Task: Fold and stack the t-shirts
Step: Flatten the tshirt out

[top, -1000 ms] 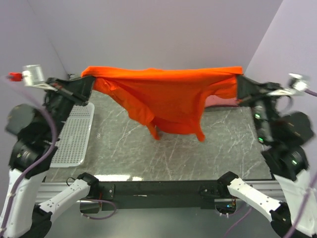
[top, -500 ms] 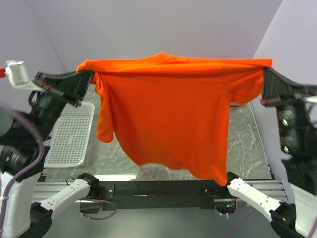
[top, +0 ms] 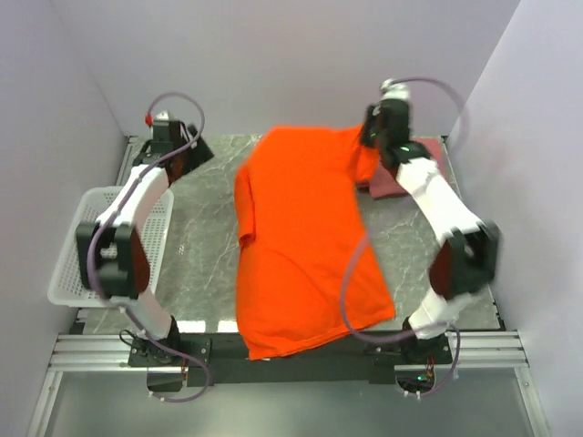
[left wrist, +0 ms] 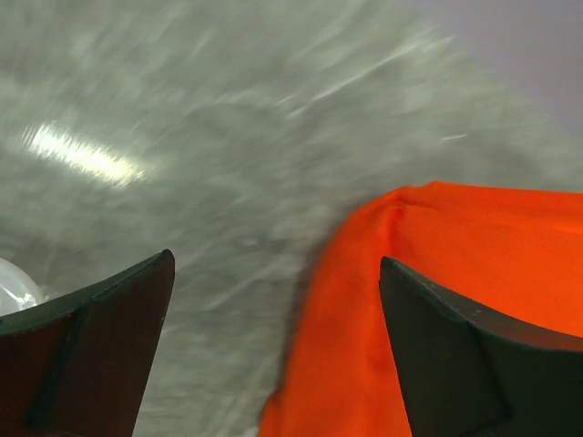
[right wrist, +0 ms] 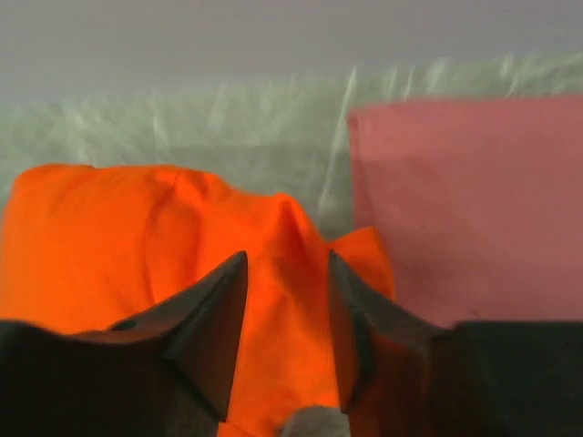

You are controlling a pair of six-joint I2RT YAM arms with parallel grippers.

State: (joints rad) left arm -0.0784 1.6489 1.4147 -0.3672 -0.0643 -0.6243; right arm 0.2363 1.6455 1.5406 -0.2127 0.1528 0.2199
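Blurrily, left pincer (left wrist: 275,258) released, right pincer (right wrist: 288,255) over orange t-shirt (top: 301,246), grip unclear, pink t-shirt (right wrist: 465,209) partly hidden

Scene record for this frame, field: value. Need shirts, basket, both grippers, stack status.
orange t-shirt: spread open on the table, unfolded, near hem hanging over the front edge
pink t-shirt: folded, far right, beside the orange shirt's far corner
basket: left edge of the table
left gripper: open, holds nothing, just left of the orange cloth
right gripper: at the orange shirt's far right corner, cloth between narrowly parted fingers, grip unclear
stack: not yet made
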